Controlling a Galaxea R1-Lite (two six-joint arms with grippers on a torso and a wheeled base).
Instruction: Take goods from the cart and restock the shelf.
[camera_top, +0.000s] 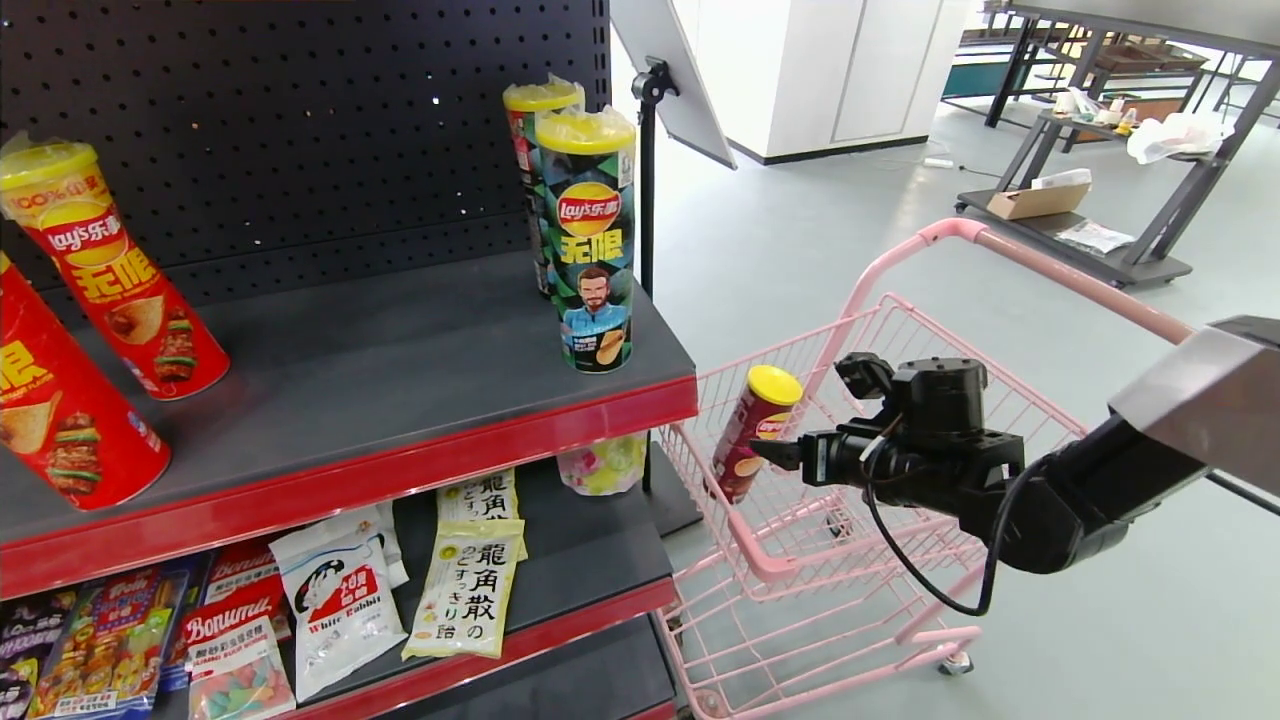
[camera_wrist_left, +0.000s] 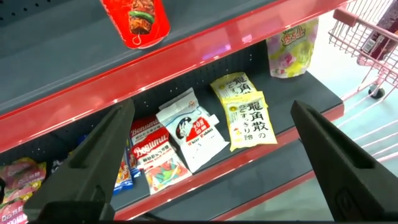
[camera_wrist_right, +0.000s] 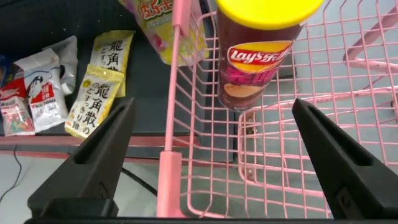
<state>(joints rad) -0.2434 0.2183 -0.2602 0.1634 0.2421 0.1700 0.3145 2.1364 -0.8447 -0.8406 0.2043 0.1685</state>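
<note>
Head view: right arm's black gripper (camera_top: 775, 452) is held level at the near wall of the pink wire shopping cart (camera_top: 900, 330), just beside a dark red cylindrical chip can with a yellow plastic lid (camera_top: 752, 430) that stands inside the basket and appears to lean. The grey shelf with a red front edge (camera_top: 400, 350) stands to the robot's left and carries a tall green-and-black chip can (camera_top: 593, 270) at its corner and red chip cans (camera_top: 110, 270) farther along. Left wrist view: left gripper (camera_wrist_left: 212, 106) is spread wide and holds nothing, above the lower shelf board with a white snack packet (camera_wrist_left: 189, 134) and yellow packets (camera_wrist_left: 249, 121). Right wrist view: right gripper (camera_wrist_right: 211, 109) is likewise spread wide and holds nothing; the dark red can (camera_wrist_right: 258, 59) lies ahead of the fingertips, not yet between them, and off-centre toward one finger, with the cart's pink rim bar (camera_wrist_right: 171, 168) crossing between the fingers. Judged risks: an advance on this line could pin the rim bar or the wire mesh together with the can; one finger could reach the leaning can first and tip it over; a smooth round wall could slip from a shallow grip.
</note>
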